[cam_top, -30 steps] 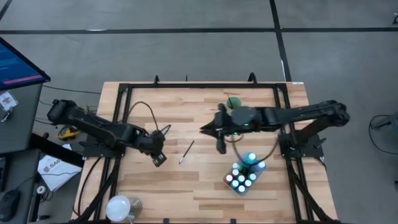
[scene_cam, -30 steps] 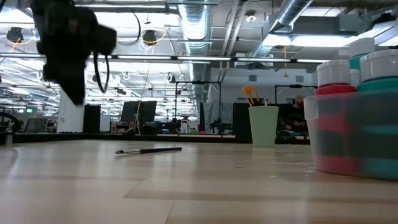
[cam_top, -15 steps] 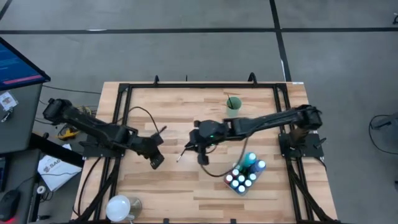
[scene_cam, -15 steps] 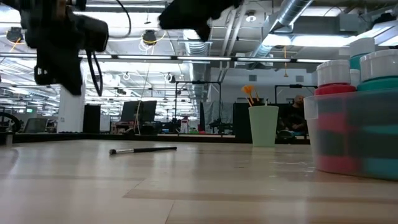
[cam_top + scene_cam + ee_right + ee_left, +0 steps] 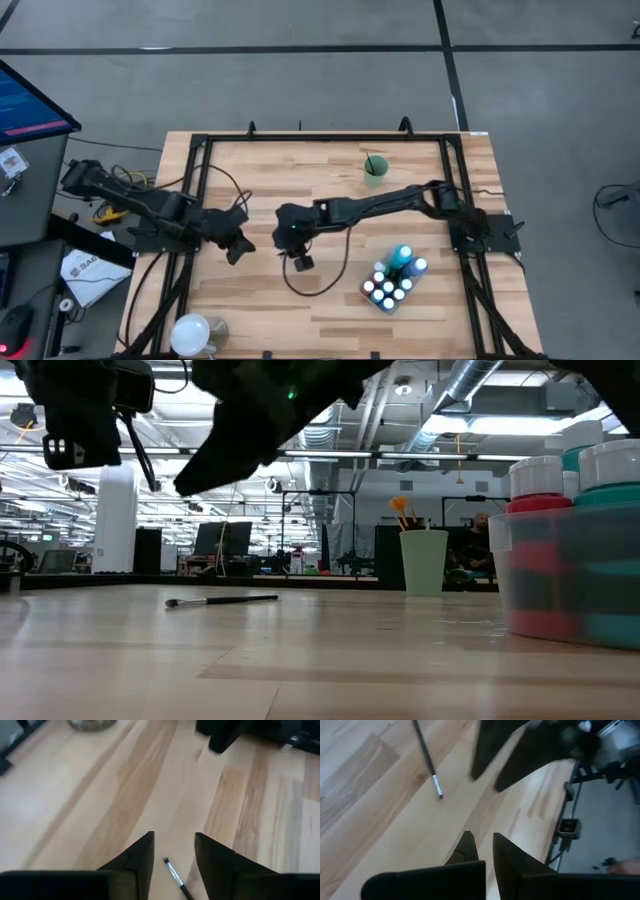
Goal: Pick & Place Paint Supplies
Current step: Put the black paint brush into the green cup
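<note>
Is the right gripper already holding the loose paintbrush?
No: the paintbrush lies flat on the table, and the right gripper is open above it.

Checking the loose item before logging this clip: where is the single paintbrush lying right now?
The paintbrush lies flat on the bare wood near mid-table, directly below the right gripper, whose jaws stand apart above it, unheld, and well clear of the tub of paint bottles.

pale wood table [image 5: 330, 300], clear plastic tub [image 5: 570, 575]
</note>
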`<state>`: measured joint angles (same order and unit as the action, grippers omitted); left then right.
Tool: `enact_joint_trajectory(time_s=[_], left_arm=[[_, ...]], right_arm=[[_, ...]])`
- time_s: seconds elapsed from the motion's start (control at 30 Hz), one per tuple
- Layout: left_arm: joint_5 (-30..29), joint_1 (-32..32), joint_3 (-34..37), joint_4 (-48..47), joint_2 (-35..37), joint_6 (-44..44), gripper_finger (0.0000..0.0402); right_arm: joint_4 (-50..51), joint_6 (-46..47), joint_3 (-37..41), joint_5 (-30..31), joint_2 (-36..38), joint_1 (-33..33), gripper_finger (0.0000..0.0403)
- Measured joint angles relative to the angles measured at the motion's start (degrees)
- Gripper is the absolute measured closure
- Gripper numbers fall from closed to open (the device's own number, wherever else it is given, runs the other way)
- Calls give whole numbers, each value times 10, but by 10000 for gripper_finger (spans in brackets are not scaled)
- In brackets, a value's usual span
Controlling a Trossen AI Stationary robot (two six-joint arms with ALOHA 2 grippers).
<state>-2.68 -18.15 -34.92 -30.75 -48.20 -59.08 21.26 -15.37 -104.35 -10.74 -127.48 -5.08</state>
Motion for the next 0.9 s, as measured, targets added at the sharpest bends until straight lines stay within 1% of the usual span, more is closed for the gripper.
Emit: enact_joint_trajectory(time_s=[0.13,0.27,0.47,0.67,0.77,0.83,0.9], left_arm=[[0,0,0,-2,32,-3,401],[-3,0,0,-3,51,-3,401],[-3,0,0,-4,55,-3,401],[-3,0,0,-4,54,0,401],[-3,0,0,-5,54,2,401],[-3,0,0,-5,54,4,401],[-3,0,0,-5,54,11,401]], right_arm=[[15,-35,-41,-1,-41,4,242],[19,-45,-70,-11,-78,12,230],[30,-45,-108,-48,-133,25,235],[61,-45,-125,-78,-164,33,238],[89,-56,-125,-83,-163,34,237],[102,-80,-125,-83,-163,34,236],[108,-98,-125,-67,-162,34,240]])
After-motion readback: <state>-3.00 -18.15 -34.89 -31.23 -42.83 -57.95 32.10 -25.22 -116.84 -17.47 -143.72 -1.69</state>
